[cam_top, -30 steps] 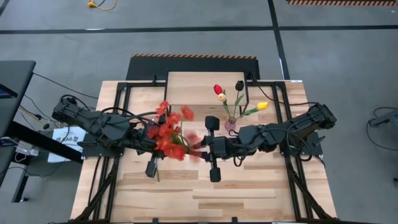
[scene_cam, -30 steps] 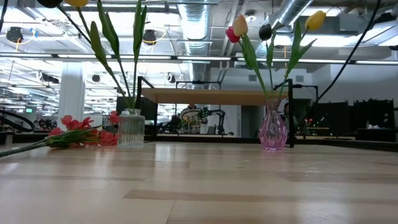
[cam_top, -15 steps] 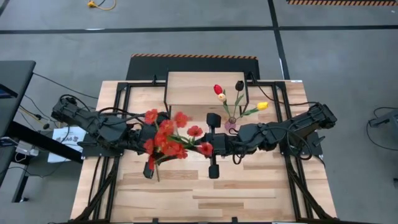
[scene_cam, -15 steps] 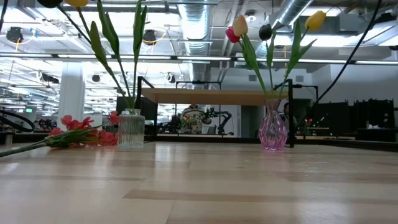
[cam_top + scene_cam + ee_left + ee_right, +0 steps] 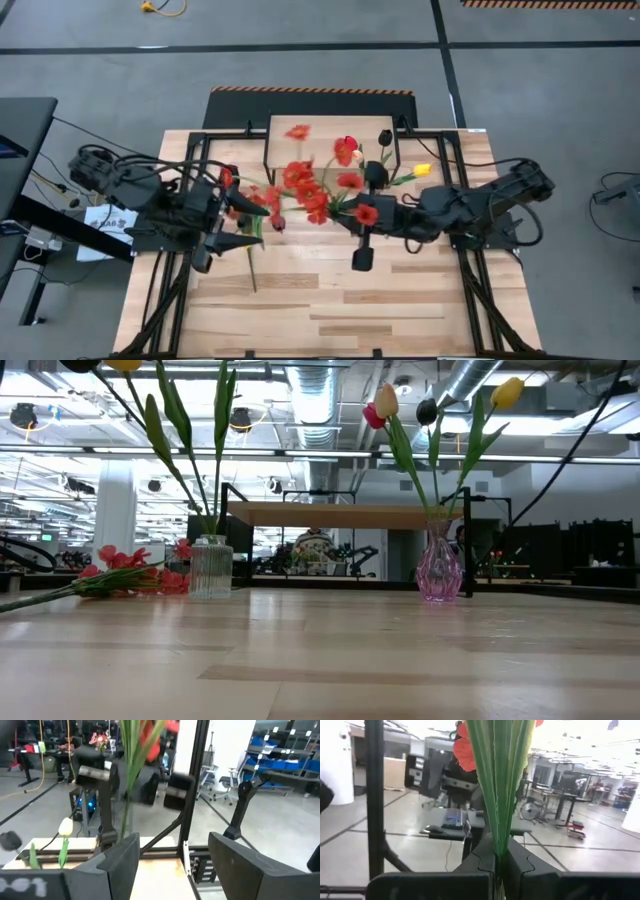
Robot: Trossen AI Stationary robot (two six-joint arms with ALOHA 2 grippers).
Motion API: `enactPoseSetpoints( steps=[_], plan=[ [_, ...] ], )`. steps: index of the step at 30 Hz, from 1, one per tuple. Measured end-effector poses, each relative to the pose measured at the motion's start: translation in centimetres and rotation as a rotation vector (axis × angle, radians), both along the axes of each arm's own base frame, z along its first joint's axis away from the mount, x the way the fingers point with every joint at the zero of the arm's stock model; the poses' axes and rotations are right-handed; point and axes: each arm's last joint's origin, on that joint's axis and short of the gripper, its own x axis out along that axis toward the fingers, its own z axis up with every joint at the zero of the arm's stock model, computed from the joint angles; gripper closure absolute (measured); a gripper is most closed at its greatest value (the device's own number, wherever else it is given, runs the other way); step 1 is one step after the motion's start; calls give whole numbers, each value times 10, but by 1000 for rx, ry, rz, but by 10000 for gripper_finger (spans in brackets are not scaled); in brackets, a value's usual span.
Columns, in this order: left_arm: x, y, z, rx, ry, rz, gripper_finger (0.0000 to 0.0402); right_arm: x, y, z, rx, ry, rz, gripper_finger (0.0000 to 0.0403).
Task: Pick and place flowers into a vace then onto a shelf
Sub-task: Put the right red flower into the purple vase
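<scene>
You have the spray of red-orange blossoms (image 5: 312, 188) clamped in the right gripper (image 5: 352, 222): its fingers are pinched tight on a fan of long green stems (image 5: 499, 785), with red petals showing above them. Seen from above, the bunch spreads over the table just in front of the shelf (image 5: 325, 140), its heads scattered from the shelf's front edge toward the left arm; the stem end lies at the gripper and the blossoms point away from it toward the shelf's left side. The left gripper (image 5: 222, 215) stands beside the shelf's left leg with its fingers spread and nothing between them. The pink vase (image 5: 438, 572) with tulips (image 5: 350, 146) stands by the shelf's right front corner.
</scene>
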Motion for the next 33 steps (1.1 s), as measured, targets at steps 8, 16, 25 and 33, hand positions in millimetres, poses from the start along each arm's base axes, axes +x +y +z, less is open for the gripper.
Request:
enactPoseSetpoints(
  steps=[8,16,25,33],
  plan=[
    [-6,1,-7,34,72,69,176,-25,30,-2,-11,59,-86,402],
    [-14,-10,-7,54,72,84,176,-47,80,-51,34,85,-100,403],
    [-19,-18,-7,66,60,77,176,-105,58,-129,136,-184,-49,403],
    [-20,-18,-7,59,61,75,176,-101,31,-198,130,-283,-218,403]
  ],
)
